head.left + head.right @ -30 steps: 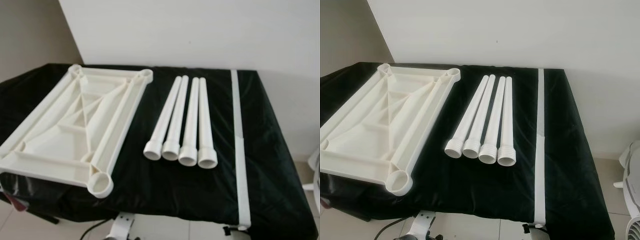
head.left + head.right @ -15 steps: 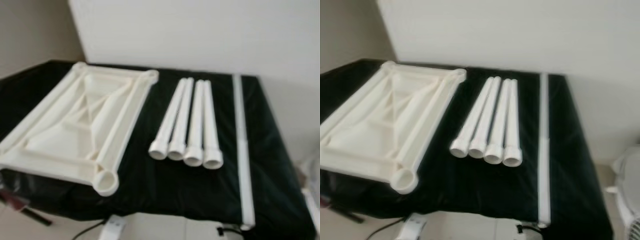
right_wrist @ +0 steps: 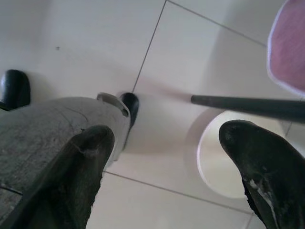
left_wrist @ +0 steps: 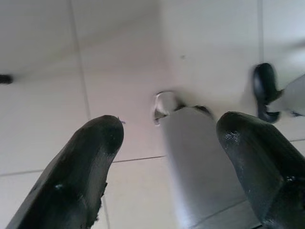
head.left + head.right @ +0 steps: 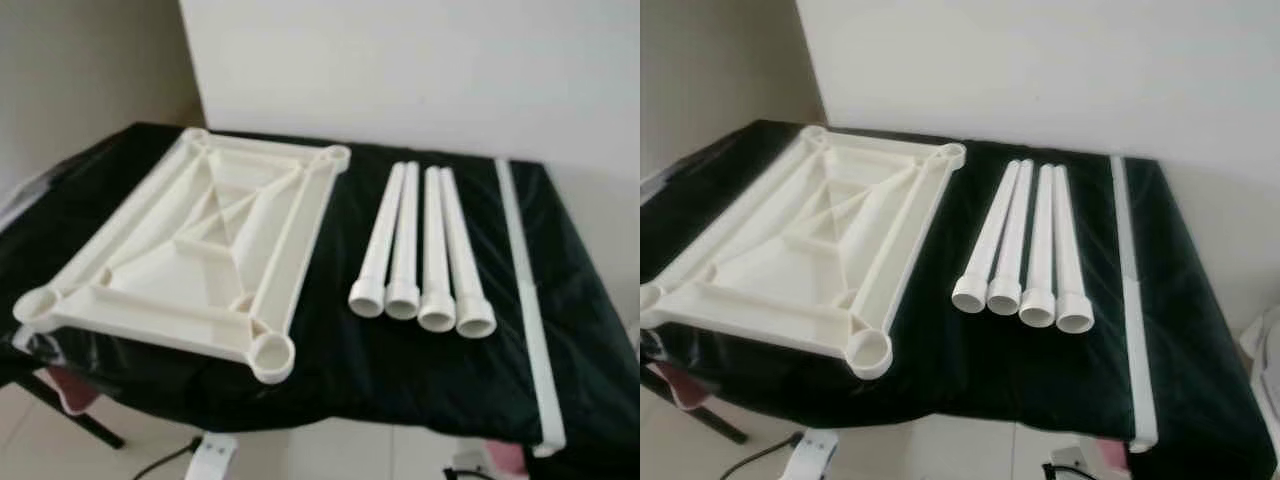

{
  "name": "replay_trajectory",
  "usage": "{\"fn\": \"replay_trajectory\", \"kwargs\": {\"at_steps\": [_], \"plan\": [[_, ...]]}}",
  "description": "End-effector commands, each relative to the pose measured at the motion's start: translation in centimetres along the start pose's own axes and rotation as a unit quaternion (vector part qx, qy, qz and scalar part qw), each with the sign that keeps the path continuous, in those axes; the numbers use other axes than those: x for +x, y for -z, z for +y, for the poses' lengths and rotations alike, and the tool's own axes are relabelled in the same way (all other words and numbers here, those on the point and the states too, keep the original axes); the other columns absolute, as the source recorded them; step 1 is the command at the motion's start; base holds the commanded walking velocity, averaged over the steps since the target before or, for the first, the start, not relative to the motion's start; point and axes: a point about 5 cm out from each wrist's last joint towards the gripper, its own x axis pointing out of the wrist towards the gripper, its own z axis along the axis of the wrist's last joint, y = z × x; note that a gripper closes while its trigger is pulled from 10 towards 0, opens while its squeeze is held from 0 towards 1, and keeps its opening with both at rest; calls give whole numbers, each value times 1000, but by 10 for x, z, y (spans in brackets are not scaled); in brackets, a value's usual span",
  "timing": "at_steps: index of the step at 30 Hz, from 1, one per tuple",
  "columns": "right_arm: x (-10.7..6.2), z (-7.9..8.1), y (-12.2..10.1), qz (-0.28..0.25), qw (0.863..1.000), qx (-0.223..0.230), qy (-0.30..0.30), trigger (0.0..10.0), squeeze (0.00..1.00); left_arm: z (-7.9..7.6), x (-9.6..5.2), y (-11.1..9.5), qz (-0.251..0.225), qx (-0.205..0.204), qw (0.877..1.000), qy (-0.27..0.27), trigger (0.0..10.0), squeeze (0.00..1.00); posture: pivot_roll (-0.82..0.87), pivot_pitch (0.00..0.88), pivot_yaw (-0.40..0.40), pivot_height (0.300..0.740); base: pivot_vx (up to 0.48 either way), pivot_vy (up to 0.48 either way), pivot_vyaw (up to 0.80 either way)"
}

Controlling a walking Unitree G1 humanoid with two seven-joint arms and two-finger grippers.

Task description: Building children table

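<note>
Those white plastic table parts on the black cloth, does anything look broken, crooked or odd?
Nothing stands out. The white ribbed plastic tabletop lies underside up, its near corners at the black cloth's front edge. The four white tube legs lie side by side, touching, to its right, none cracked.

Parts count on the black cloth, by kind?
Tabletop frame, ribbed underside up: 1
Table legs, lying side by side: 4
Total: 5
</note>
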Motion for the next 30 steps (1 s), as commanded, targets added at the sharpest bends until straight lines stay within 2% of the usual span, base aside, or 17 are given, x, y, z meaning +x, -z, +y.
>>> {"fn": "replay_trajectory", "kwargs": {"at_steps": [1, 30], "plan": [[-1, 11, 7, 13, 1000, 2, -17, 10000, 0, -1, -1, 7, 15, -5, 1000, 3, 10000, 0, 20, 0, 19, 740, 0, 337, 0], [-1, 11, 7, 16, 1000, -1, -19, 10000, 0, 0, 0, 2, 9, -5, 1000, 5, 10000, 0, 25, 0, 15, 740, 0, 340, 0]]}}
